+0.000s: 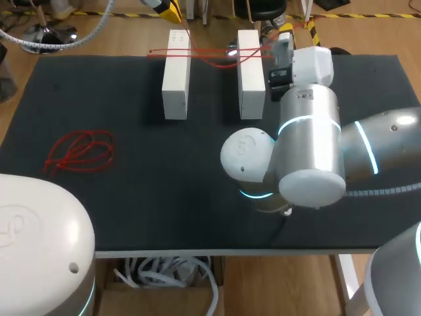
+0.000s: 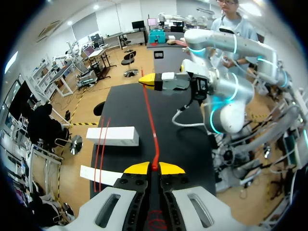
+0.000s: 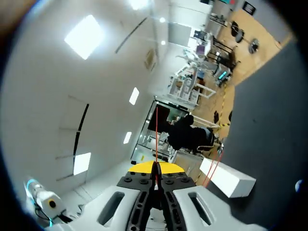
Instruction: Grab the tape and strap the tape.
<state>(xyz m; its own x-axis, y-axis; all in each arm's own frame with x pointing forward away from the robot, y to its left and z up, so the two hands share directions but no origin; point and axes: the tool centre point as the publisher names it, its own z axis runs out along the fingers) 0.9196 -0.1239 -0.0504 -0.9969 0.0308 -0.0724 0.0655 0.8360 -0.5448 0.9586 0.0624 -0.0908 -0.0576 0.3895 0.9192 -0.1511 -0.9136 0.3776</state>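
Two white blocks (image 1: 176, 74) (image 1: 250, 72) stand side by side at the back of the black mat. A thin red strap (image 1: 197, 54) lies across their far ends. My left gripper (image 1: 170, 8) hangs beyond the left block, and in its wrist view it (image 2: 154, 167) is shut on the red strap (image 2: 150, 120). That strap runs slack to my right gripper (image 2: 150, 80). In the head view my right gripper (image 1: 275, 51) is just right of the right block. In its own view it (image 3: 155, 167) is shut on the strap (image 3: 156, 137), with a white block (image 3: 226, 178) beside it.
A loose bundle of red strap (image 1: 80, 151) lies on the mat's left part. My right arm's elbow (image 1: 296, 151) hangs over the mat's middle right. The mat's front edge (image 1: 217, 251) borders a box of white cable below.
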